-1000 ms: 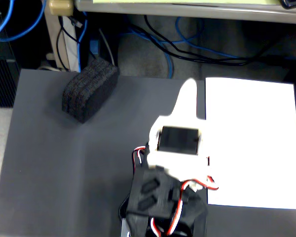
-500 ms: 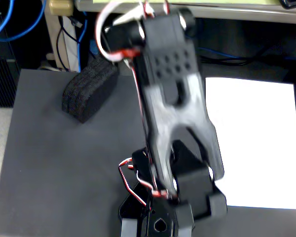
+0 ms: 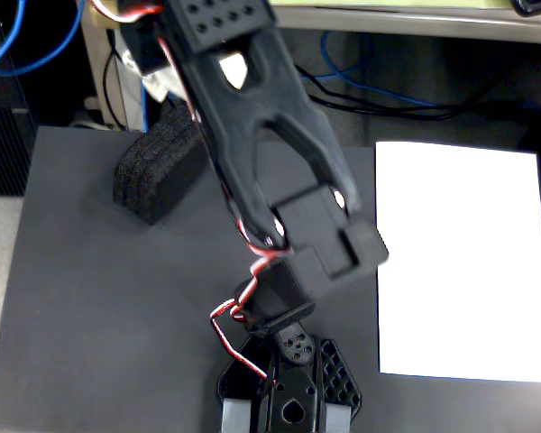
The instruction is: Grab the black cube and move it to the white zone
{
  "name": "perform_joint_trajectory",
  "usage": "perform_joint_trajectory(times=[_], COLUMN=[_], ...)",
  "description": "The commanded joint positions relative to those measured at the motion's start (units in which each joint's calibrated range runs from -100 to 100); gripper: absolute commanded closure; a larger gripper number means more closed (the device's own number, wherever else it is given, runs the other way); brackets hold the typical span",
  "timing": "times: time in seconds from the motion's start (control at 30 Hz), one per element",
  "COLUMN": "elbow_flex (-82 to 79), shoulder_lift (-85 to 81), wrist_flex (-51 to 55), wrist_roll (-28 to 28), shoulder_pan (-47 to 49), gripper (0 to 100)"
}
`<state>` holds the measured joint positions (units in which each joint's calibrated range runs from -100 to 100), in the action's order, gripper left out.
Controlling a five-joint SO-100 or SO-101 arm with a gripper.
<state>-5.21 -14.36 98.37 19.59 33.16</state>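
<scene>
The black cube (image 3: 155, 170) is a dark charcoal foam block lying on the grey table (image 3: 99, 298) at the upper left. The white zone (image 3: 462, 260) is a white paper sheet flat on the table's right side, well apart from the block. The black arm rises from its base (image 3: 288, 388) at the bottom and reaches up and left over the block's far end. My gripper (image 3: 162, 90) is at the block's far upper end, mostly hidden by the arm. Only a small white part of it shows. I cannot see how the jaws stand.
Blue cables (image 3: 36, 45) hang at the top left and more cables (image 3: 370, 86) lie behind the table. A beige desk edge (image 3: 415, 18) runs along the top. Red and white wires (image 3: 239, 338) loop beside the arm's lower joint.
</scene>
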Motion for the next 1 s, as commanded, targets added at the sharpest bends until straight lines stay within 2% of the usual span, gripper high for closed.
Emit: perform_joint_trajectory(times=[0.0, 0.17, 0.27, 0.33, 0.53, 0.73, 0.9, 0.97], elbow_flex=[3.5, 3.7, 3.7, 3.6, 2.6, 2.5, 2.3, -2.4], shoulder_lift=[5.4, 21.5, 21.1, 20.3, 20.4, 20.3, 21.1, 21.1], wrist_flex=[-4.4, -7.4, -7.4, -7.0, -6.5, 0.6, 0.9, 0.9], wrist_roll=[0.2, 0.2, 0.2, 0.4, 1.7, 6.5, 9.7, 11.6], shoulder_pan=[0.2, 0.1, 0.3, 0.8, 0.8, 0.8, 0.8, 0.8], gripper=[86, 83, 62, 55, 54, 54, 54, 54])
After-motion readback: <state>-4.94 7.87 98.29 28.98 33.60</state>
